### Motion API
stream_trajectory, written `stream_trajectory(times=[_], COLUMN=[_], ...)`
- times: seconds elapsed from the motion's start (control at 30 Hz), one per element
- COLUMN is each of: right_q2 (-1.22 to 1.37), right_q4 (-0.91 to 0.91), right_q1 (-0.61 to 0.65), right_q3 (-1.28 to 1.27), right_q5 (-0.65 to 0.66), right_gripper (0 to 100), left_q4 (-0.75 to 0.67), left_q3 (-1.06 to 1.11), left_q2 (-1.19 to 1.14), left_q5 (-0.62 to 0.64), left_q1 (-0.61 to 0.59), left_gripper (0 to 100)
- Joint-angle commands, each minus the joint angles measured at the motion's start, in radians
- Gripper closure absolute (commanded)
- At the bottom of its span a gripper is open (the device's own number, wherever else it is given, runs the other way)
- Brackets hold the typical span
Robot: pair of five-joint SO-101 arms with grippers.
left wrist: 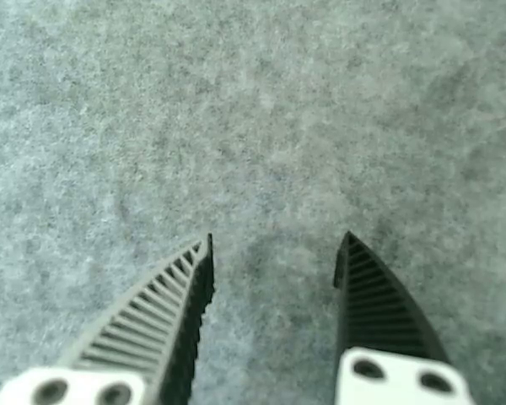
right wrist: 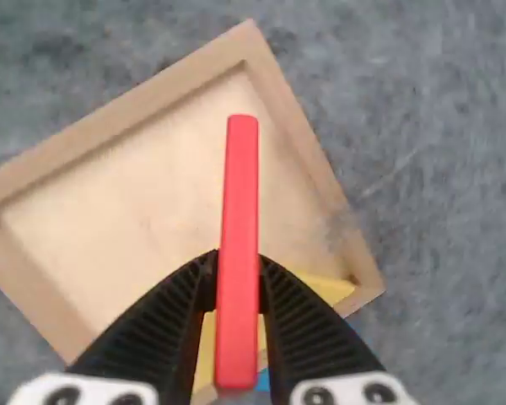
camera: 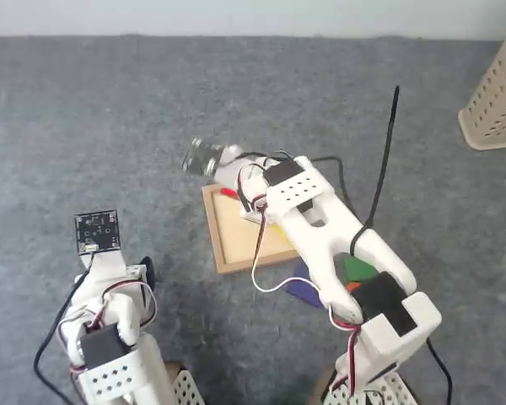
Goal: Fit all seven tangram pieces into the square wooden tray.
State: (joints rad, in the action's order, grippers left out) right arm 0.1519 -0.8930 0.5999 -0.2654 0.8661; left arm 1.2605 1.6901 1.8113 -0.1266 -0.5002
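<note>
— Where do we stand with the red piece?

— We have it pinched on edge between the right fingers. It hangs over the tray, above bare wood. We judge this to be the placing step, not the picking.

— What is already in the tray?

— A yellow piece lies in one corner, partly under our fingers. In the high view a blue piece and a green piece lie on the bench near the tray, half hidden by the right arm. So we reckon most of the puzzle is yet to do.

— And the next move?

— The red piece stands on its thin edge, so we think it wants tipping flat. Then we lower it with a straight side against a wall or the yellow piece's edge, and only then let go. Released on edge, it could topple and end up leaning on the rim.

— Do we have room?

— Inside the tray, plenty, as most of the floor is bare. The rim is raised all round, so we should come in from above rather than slide across it. The left fingers are spread wide with nothing between them, over bare bench well apart from the tray, so they don't crowd us. A basket sits at the far corner, clear of our path.
</note>
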Motion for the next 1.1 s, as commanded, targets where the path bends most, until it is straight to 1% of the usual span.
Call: stream_trajectory(times=[0.0, 0.2, 0.33, 0.43, 0.6, 0.7, 0.73, 0.87, 0.93, 1.07], right_q2=[-0.081, 0.041, 0.139, 0.160, 0.159, 0.159, 0.159, 0.119, 0.073, -0.041], right_q4=[0.088, 0.295, 0.424, 0.426, 0.421, 0.372, 0.367, 0.357, 0.328, 0.275], right_q1=[0.010, 0.012, 0.018, 0.021, 0.016, 0.016, 0.016, 0.004, 0.001, 0.001], right_q3=[0.028, 0.006, -0.026, -0.034, -0.044, -0.046, -0.044, -0.051, -0.052, -0.057], right_q5=[0.158, 0.333, 0.413, 0.436, 0.437, 0.437, 0.436, 0.434, 0.433, 0.433], right_gripper=[99.3, 99.3, 99.3, 99.3, 99.3, 99.1, 97.9, 87.9, 87.1, 88.8], left_q4=[0.003, 0.003, 0.003, 0.003, 0.003, 0.003, 0.003, 0.003, 0.003, 0.003], left_q3=[-0.005, -0.005, -0.005, -0.005, -0.005, -0.005, -0.005, -0.005, -0.005, -0.005], left_q2=[0.011, 0.011, 0.011, 0.011, 0.011, 0.011, 0.011, 0.011, 0.011, 0.011], left_q5=[0.009, 0.009, 0.009, 0.009, 0.009, 0.009, 0.009, 0.009, 0.009, 0.009], left_q1=[0.002, 0.002, 0.002, 0.002, 0.002, 0.002, 0.002, 0.002, 0.002, 0.002], left_gripper=[77, 77, 77, 77, 77, 77, 77, 77, 77, 77])
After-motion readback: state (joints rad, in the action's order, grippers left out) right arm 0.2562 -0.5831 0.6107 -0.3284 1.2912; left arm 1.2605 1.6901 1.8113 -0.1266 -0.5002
